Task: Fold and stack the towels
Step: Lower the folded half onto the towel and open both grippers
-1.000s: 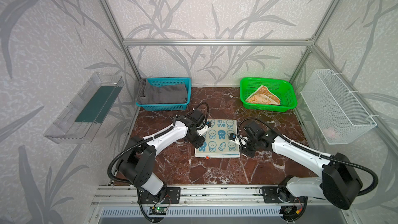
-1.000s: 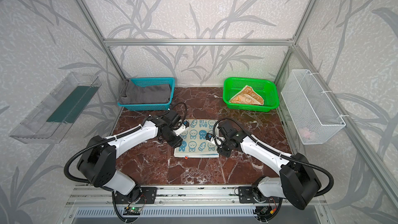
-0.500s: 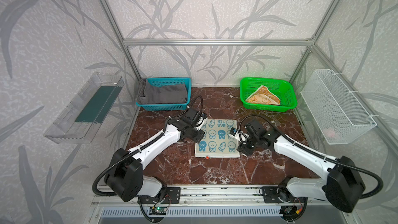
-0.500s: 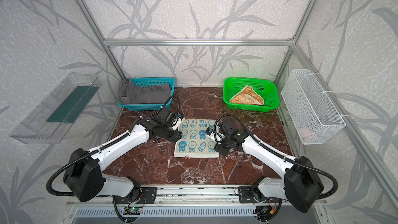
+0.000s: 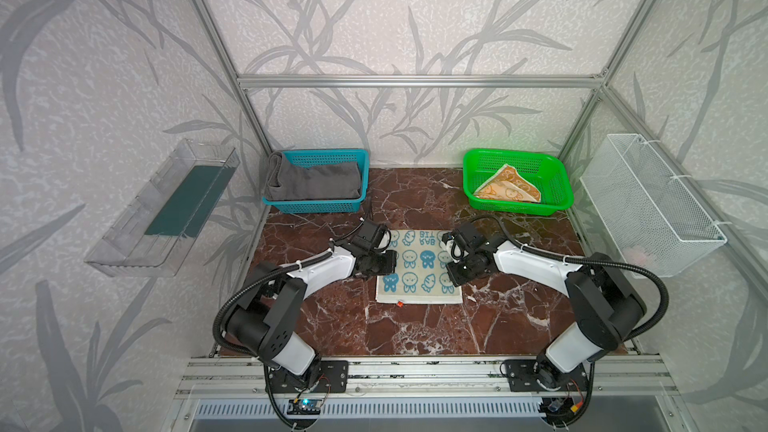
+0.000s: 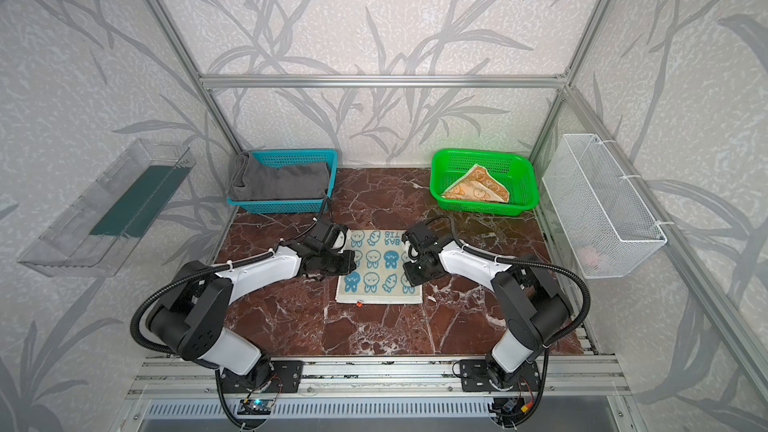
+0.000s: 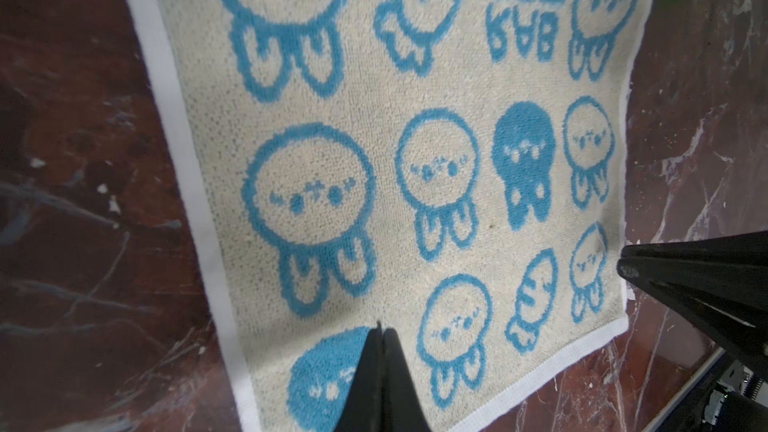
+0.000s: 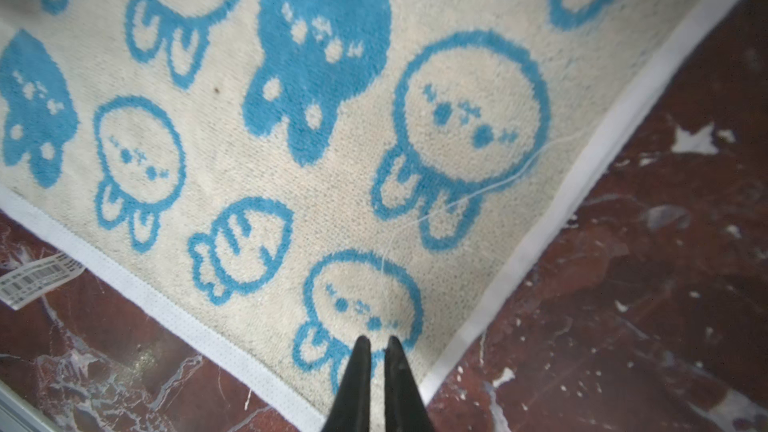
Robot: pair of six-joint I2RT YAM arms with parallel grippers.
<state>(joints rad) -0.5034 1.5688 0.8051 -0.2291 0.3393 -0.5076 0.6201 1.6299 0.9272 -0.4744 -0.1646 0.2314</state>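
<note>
Your left hand is closed, its two black fingers pressed together tip to tip over a solid blue bunny near the left edge of the teal-blue and cream towel; you cannot tell from here whether any cloth is caught between them. Your right hand is closed down to a sliver, a thin gap showing between its fingertips, and it sits over an outlined bunny close to the towel's near right corner, just inside the white hem. In both top views the two hands face each other across that towel, left hand on its left edge, right hand on its right edge. The towel itself lies flat and folded in half in the middle of the brown marble counter, print side up, with a barcode tag poking out from under its near edge. Farther out, at the far left of the counter, the dark grey towel lies folded in the blue basket, one end draped over the basket's left rim. At the far right, the orange and cream towel lies loosely in the green basket. A white wire basket hangs on the right wall and a clear tray on the left wall.
</note>
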